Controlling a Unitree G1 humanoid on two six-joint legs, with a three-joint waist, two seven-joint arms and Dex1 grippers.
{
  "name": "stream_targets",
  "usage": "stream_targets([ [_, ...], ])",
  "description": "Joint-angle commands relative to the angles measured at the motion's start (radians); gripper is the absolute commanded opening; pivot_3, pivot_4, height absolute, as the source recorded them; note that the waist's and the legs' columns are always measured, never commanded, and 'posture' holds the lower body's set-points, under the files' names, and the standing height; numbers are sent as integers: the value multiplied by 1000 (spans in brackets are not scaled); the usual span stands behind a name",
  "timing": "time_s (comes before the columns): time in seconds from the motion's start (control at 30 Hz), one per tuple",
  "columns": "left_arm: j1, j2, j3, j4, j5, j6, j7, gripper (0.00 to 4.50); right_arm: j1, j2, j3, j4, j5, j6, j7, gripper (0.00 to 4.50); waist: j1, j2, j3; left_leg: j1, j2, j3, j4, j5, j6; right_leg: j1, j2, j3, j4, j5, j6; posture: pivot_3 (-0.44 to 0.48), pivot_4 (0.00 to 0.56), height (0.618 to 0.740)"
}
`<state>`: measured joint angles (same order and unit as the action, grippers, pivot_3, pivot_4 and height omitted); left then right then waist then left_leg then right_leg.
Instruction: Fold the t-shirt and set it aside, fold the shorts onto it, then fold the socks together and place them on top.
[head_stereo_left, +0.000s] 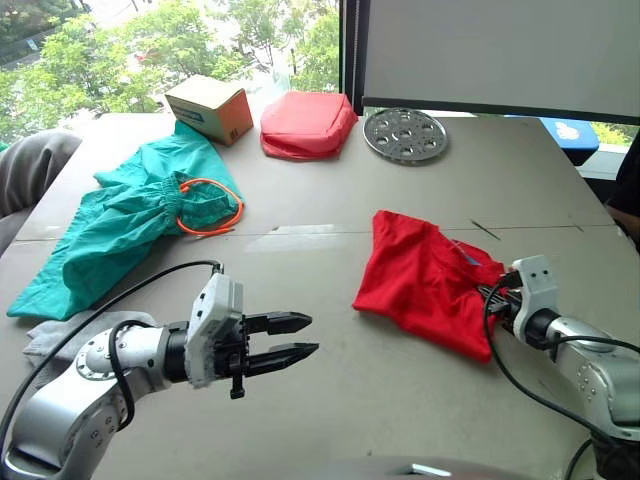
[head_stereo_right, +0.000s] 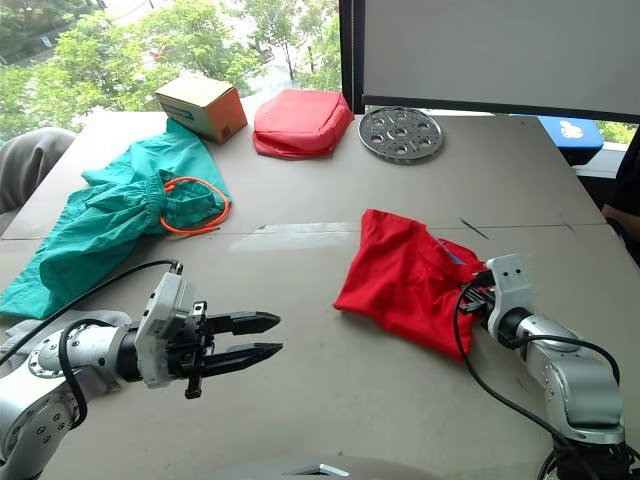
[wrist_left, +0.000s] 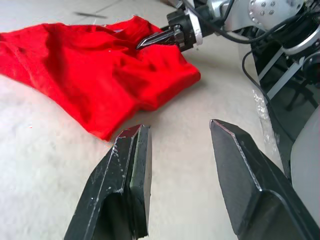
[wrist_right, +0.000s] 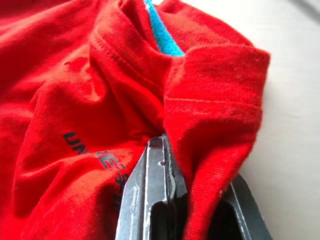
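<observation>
Fingers first: on my left gripper (head_stereo_left: 300, 337) I'm seeing the two black fingers (wrist_left: 131, 187) standing apart with nothing between them, hovering over bare tabletop (head_stereo_left: 380, 400) at the near left, pointing toward the t-shirt. On the right, I'm reading the gripper (wrist_right: 192, 197) as clamped on a fold of the t-shirt (head_stereo_left: 425, 280); red cloth is running down between its fingers (wrist_right: 150, 195) in the right wrist view.

Working across from my left: the socks (head_stereo_left: 60, 335) are lying at the near left edge as a pale grey lump, partly hidden behind my left arm. Just beyond them the shorts (head_stereo_left: 120, 220) are sprawling in a long teal heap running away from me, with the orange drawstring (head_stereo_left: 212, 208) looping out onto the table on the side facing the middle. Behind the shorts a small cardboard box (head_stereo_left: 209, 108) is sitting at the far edge, and beside it a puffy red pouch (head_stereo_left: 307, 123). Further right along that far edge a round perforated metal disc (head_stereo_left: 404, 134) is lying flat.

The t-shirt is lying right of centre, bunched and partly folded over, well apart from the shorts. Its near right edge is where my right gripper is holding it. A strip of blue lining (wrist_right: 162, 37) is showing inside the collar, and dark printed lettering (wrist_right: 95, 157) is visible on the cloth.
</observation>
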<state>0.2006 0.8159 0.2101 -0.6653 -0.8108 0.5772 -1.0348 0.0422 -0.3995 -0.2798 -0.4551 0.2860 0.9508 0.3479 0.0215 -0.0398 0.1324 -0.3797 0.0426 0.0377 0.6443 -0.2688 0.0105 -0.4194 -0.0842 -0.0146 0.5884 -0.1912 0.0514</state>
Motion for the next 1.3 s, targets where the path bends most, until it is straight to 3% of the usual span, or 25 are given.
stream_targets([
  [0.03, -78, -37, -57, -27, -22, 8, 52, 2093, 35, 13, -151, 3, -29, 19, -104, 22, 0, 0, 0, 0, 0, -1, 0, 0, 0, 0, 0, 0, 0, 0, 0, 0, 150, 739],
  [0.2, -206, -118, -137, 17, -20, 10, 99, 2093, 44, 22, -331, 63, -29, -4, -190, 22, -7, 1, 1, -1, -2, -4, 2, 0, 1, 3, 2, 0, 0, 0, 0, 0, 150, 739],
  [0.37, -249, -169, -190, 31, 14, -13, 122, 2093, 40, -26, -425, 177, -27, -57, -202, 22, -10, 2, 1, 0, -2, -6, 3, 0, 1, 6, 4, 1, 0, 0, 0, 0, 150, 739],
  [0.57, -295, -201, -197, 74, 29, -38, 122, 2093, 66, -15, -483, 229, -8, -79, -225, 22, -9, 3, 0, 0, -2, -10, 4, 0, 1, 7, 7, 2, 0, 0, 0, 0, 150, 739],
  [0.93, -359, -253, -266, 151, 97, -68, 109, 2093, 164, 88, -505, 167, 61, -85, -231, 22, -6, 1, -1, -1, -2, -16, 5, 0, 1, 9, 11, 4, -1, 0, 0, 0, 150, 739],
  [0.97, -363, -252, -269, 155, 98, -70, 102, 2093, 172, 91, -507, 160, 71, -85, -227, 769, -6, 2, -1, -1, -1, -17, 5, 0, 1, 9, 11, 3, -1, 0, 0, 0, 150, 739],
  [1.0, -369, -253, -274, 156, 101, -69, 98, 2093, 178, 91, -510, 158, 79, -87, -225, 1015, -7, 2, -2, -1, -1, -17, 5, 0, 1, 9, 12, 3, -1, 0, 0, 0, 150, 739],
  [1.23, -429, -282, -316, 226, 135, -91, 71, 2093, 287, 36, -514, 101, 115, -130, -126, 4404, -9, 2, -2, -1, -1, -16, 5, 0, 1, 9, 12, 4, -1, -1, 1, 0, 150, 739],
  [1.3, -445, -292, -327, 245, 142, -96, 60, 2093, 323, 26, -542, 74, 144, -131, -99, 4464, -8, 3, -2, -1, -1, -16, 5, 0, 1, 9, 12, 4, -1, -1, 1, 0, 150, 739],
])
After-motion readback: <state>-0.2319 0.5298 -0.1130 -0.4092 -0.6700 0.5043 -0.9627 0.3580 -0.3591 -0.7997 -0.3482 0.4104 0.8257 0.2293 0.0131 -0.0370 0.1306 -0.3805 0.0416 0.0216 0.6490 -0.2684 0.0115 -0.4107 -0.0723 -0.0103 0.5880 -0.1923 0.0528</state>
